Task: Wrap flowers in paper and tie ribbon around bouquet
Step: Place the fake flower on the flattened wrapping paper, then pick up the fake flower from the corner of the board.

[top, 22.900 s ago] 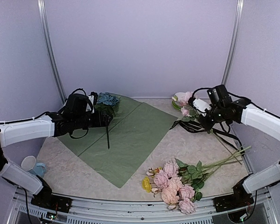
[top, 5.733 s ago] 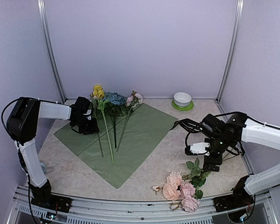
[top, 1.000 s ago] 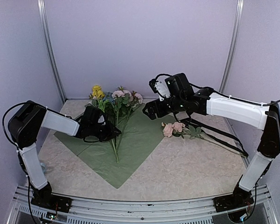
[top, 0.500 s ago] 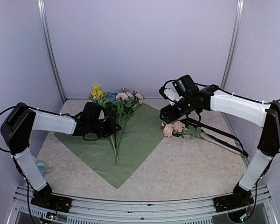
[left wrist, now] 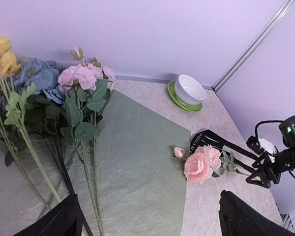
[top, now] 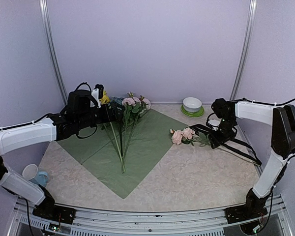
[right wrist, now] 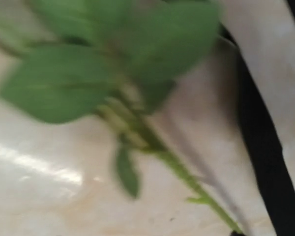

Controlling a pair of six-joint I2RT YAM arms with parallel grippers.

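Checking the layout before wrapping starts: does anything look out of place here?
Yes. A pink rose stem lies off the green paper, on the bare table by the black ribbon, apart from the other flowers gathered on the sheet.

Flowers (top: 124,110) fanned on sage paper (top: 142,147), stems twd near edge; 2 pink roses (top: 182,134) beside it, touching black ribbon (left wrist: 196,141).
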